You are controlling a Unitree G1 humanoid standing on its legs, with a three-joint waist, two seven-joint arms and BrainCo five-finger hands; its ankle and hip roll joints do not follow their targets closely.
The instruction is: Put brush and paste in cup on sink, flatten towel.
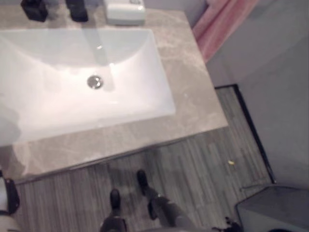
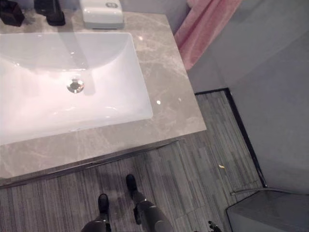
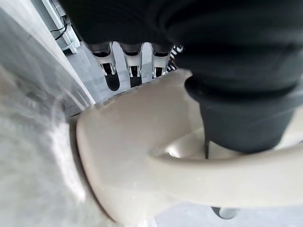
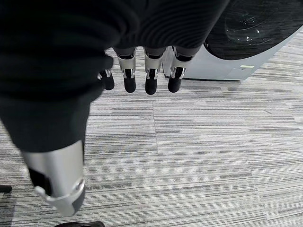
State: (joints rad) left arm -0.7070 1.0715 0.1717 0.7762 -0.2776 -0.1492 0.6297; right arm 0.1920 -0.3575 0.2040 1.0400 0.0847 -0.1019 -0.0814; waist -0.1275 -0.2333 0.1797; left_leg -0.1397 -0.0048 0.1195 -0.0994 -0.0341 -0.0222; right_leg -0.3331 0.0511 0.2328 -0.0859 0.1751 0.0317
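1. White sink basin (image 2: 58, 92) sits in the marble counter (image 2: 164, 72); I see a beige cup at my left hand, but no brush or paste.
2. Pink towel (image 2: 205, 26) hangs by the counter's far right corner.
3. My right hand (image 4: 142, 78) hangs over the floor (image 4: 203, 156), fingers straight.
4. My left hand (image 3: 132, 66) shows relaxed fingers.

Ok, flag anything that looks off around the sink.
Little stands out. The sink is empty and dry-looking, the counter unspilled. The pink towel hangs bunched past the counter's far right corner, not flat. A small yellow scrap lies on the floor.
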